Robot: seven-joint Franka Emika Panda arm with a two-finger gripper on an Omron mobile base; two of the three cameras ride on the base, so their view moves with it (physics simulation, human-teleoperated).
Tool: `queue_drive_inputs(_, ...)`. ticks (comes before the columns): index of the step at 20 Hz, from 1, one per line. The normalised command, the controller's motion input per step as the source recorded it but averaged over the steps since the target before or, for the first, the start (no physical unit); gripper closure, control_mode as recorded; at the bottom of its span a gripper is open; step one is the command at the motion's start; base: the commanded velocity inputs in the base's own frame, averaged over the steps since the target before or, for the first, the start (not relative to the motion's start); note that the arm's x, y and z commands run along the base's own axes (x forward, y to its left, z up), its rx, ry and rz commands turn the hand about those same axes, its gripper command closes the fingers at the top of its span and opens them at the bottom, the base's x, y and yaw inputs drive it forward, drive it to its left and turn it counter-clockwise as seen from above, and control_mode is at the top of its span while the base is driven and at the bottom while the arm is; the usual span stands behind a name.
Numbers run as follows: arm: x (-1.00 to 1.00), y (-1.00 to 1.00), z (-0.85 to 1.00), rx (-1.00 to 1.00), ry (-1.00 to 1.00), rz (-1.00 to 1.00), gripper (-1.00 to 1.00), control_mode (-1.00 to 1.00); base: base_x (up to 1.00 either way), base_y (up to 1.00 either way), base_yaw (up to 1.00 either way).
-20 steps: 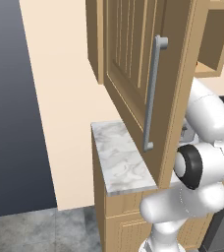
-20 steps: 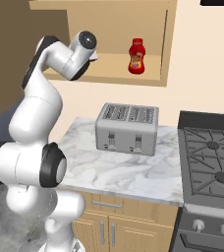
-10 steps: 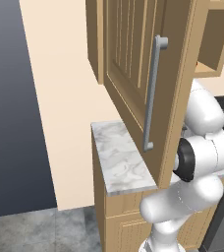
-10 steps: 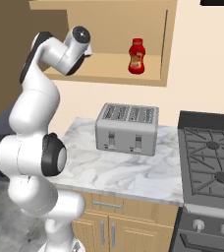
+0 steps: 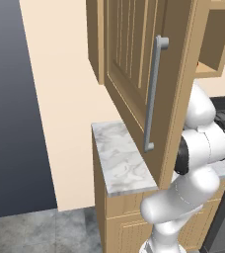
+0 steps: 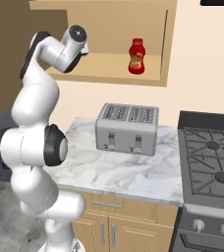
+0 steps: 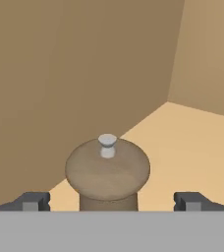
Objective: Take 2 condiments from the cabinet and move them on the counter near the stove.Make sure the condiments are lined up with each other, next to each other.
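- With jaws spread wide, gripper [image 7: 111, 202] straddles the wooden shaker [image 7: 107, 176], gripping nothing yet.
- Looks like the first pickup: fingertips [image 7: 34, 201] flank the shaker's body, well apart from it on both sides.
- Next likely needs a short push forward, then closing squarely on the shaker below its domed cap.
- Sits on the cabinet [image 6: 109, 66] shelf, near the back corner.
- Farther along the same shelf, red bottle [image 6: 136, 56] stands upright, untouched.
- Below, toaster [image 6: 127, 128] occupies the counter [image 6: 109, 172] beside the stove [image 6: 212, 162].
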Motion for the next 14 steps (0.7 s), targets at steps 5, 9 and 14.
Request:
queue_drive_inputs(5,0.15,0.01,-0.01,0.0,0.0,0.0,-1.0,-1.0,0.0,0.0,0.0)
queue_drive_inputs(9,0.03,0.0,-0.04,0.0,0.0,0.0,1.0,-1.0,0.0,0.0,0.0)
queue_drive_inputs(14,-0.01,-0.02,-0.04,0.0,0.0,0.0,1.0,-1.0,0.0,0.0,0.0)
